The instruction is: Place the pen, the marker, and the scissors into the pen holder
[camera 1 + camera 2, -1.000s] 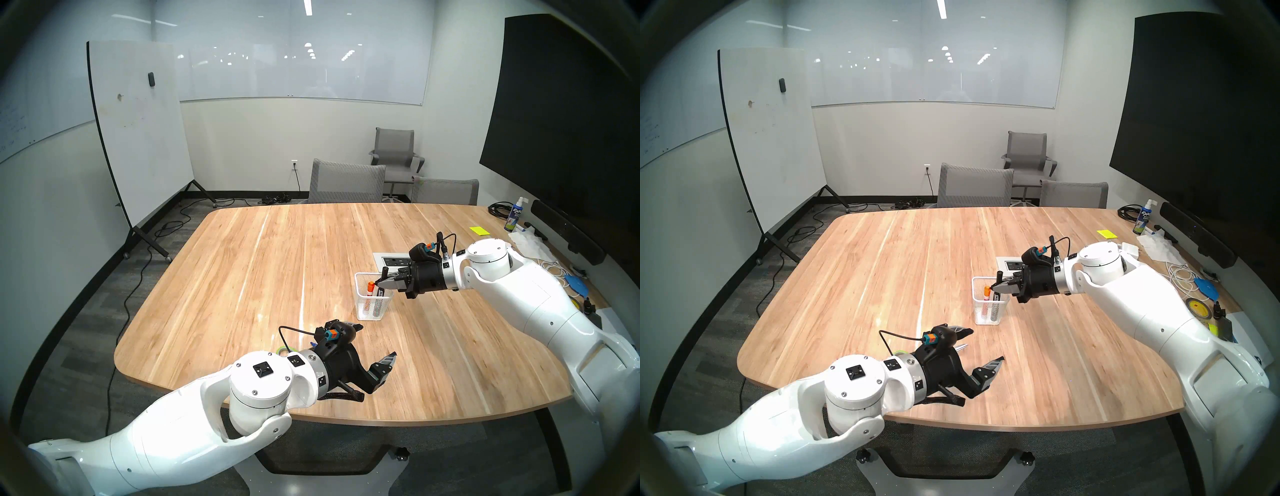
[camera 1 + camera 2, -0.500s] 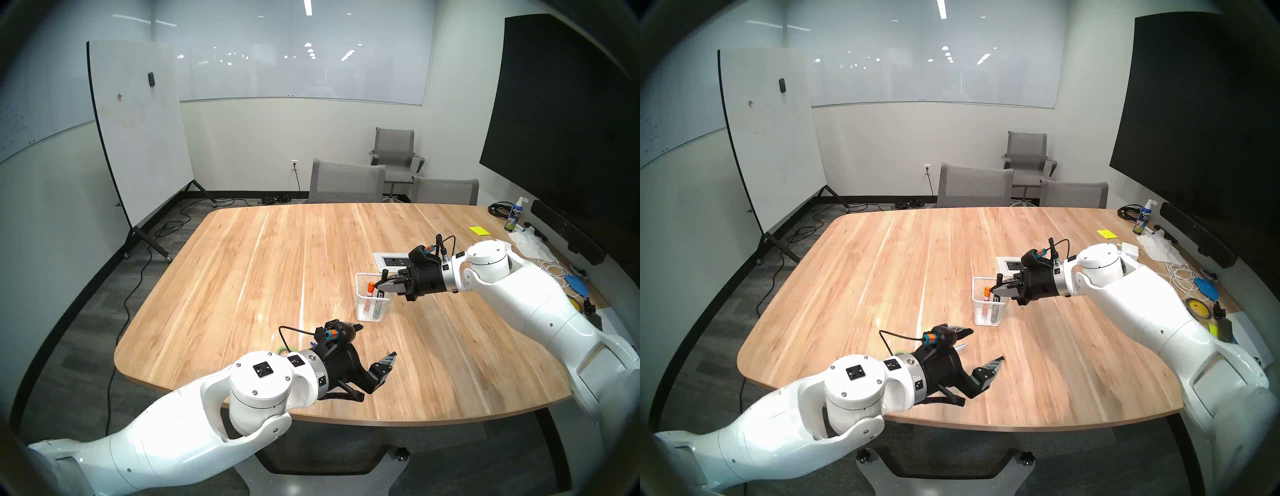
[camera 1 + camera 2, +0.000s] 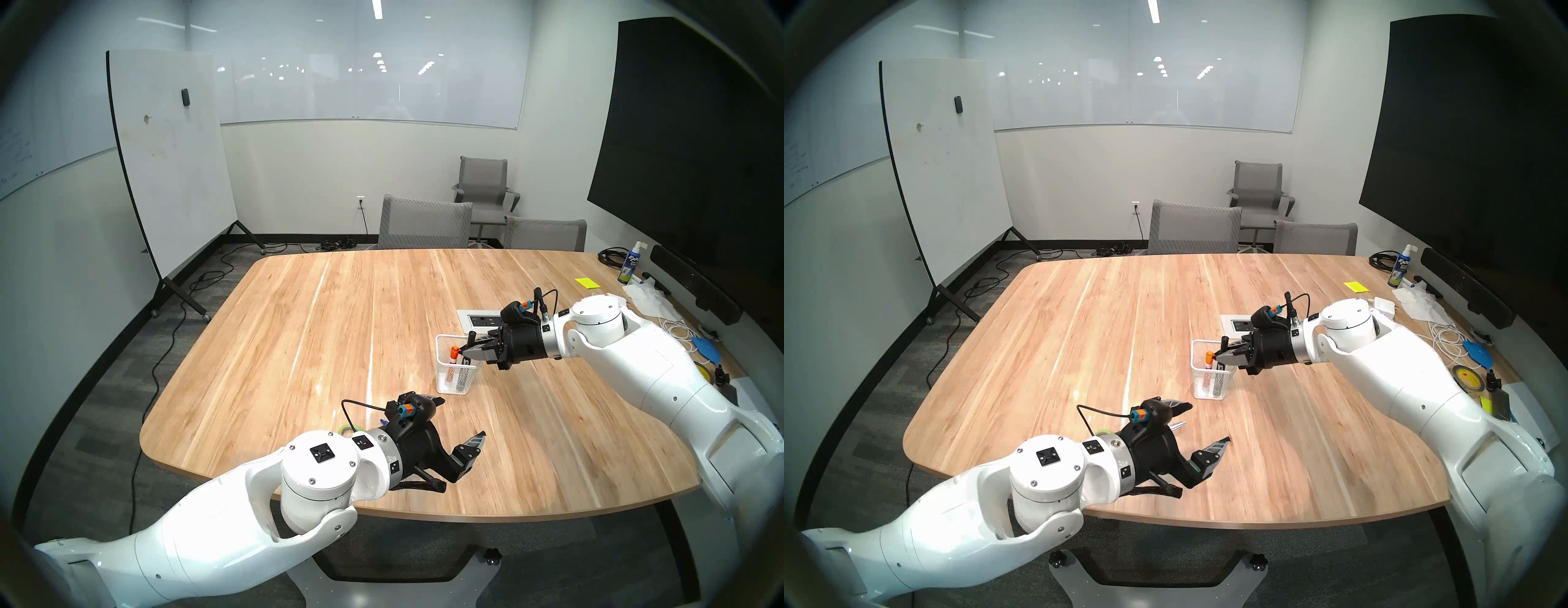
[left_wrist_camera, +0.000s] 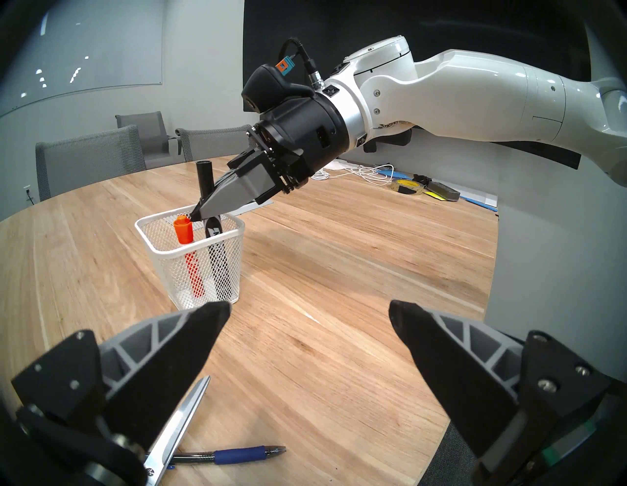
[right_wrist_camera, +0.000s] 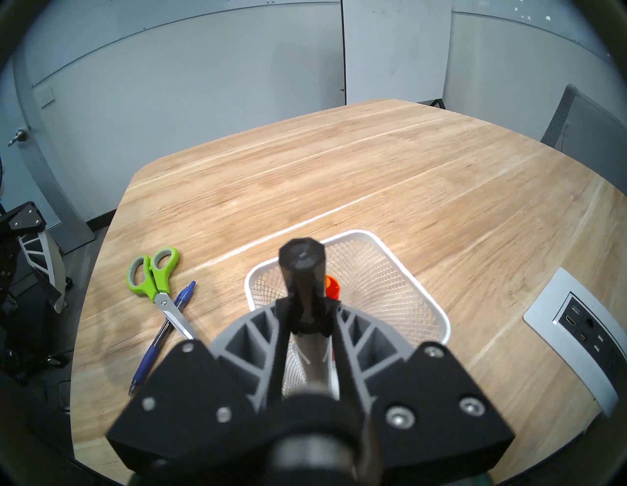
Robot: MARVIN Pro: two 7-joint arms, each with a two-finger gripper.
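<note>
The white mesh pen holder stands on the table with an orange-capped marker in it. My right gripper hangs over its rim, shut on a black marker. The black marker stands nearly upright with its lower end inside the holder. The green-handled scissors lie across the blue pen near the table's front left edge. My left gripper hovers open just beyond them, with nothing between its fingers.
A power outlet plate is set in the table behind the holder. Cables, tape, a spray bottle and papers crowd the table's right side. Grey chairs stand at the far edge.
The right gripper has sunk slightly, lowering the black marker a little deeper into the holder. The left arm has not moved.
</note>
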